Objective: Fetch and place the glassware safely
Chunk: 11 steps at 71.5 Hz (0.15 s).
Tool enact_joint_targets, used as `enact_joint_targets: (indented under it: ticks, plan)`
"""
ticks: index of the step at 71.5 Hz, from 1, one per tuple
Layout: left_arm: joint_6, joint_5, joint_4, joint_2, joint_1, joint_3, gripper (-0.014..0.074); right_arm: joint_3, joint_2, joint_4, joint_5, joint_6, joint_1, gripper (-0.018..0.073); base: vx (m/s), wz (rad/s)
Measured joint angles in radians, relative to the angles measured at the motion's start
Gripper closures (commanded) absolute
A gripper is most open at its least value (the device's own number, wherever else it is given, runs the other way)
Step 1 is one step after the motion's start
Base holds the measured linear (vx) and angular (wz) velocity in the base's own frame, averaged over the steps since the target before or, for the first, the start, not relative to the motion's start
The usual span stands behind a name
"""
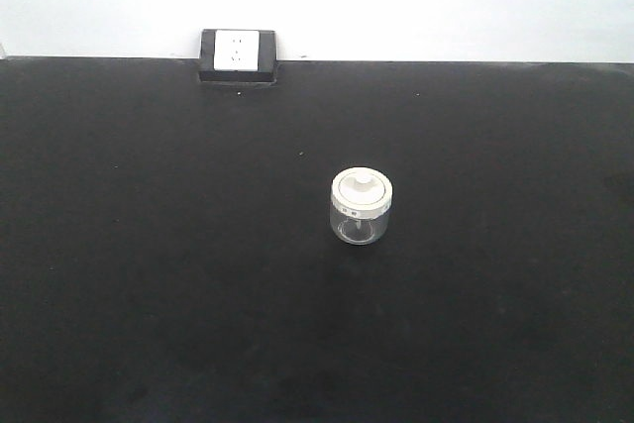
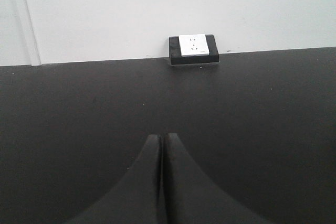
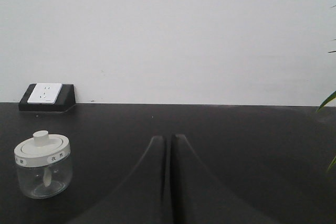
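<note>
A small squat clear glass jar (image 1: 363, 207) with a round cream-white lid, a centre knob and small marks along its rim is standing upright on the flat black tabletop (image 1: 149, 264), a little right of the middle in the front-facing view and well in front of the far edge. Nothing is touching it.

In the right wrist view the right gripper (image 3: 169, 141) is hovering low over the table with its two dark fingers pressed nearly together, only a thin slit showing between them, and nothing is sitting in its grasp. The jar (image 3: 43, 164) is standing off to the left of those fingers, apart from them and roughly level with their tips.

In the left wrist view the left gripper (image 2: 160, 139) is likewise showing its fingers drawn together with nothing between them. The jar is not appearing in this view at all; only bare black table is lying ahead.

A white wall socket in a black wedge-shaped housing (image 1: 238, 54) is sitting at the table's far edge against the pale wall, and all three views are showing it. Only the right wrist view is catching thin green plant leaves (image 3: 326, 100) at its right border. The front-facing view is showing neither arm.
</note>
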Motion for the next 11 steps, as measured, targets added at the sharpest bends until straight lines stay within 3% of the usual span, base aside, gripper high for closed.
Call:
enact_joint_targets:
  ticks: [11]
  plan:
    - [0.000,0.000,0.000,0.000,0.000,0.000,0.0603,0.000,0.000,0.000,0.000,0.000,0.000,0.0563,0.00,0.00]
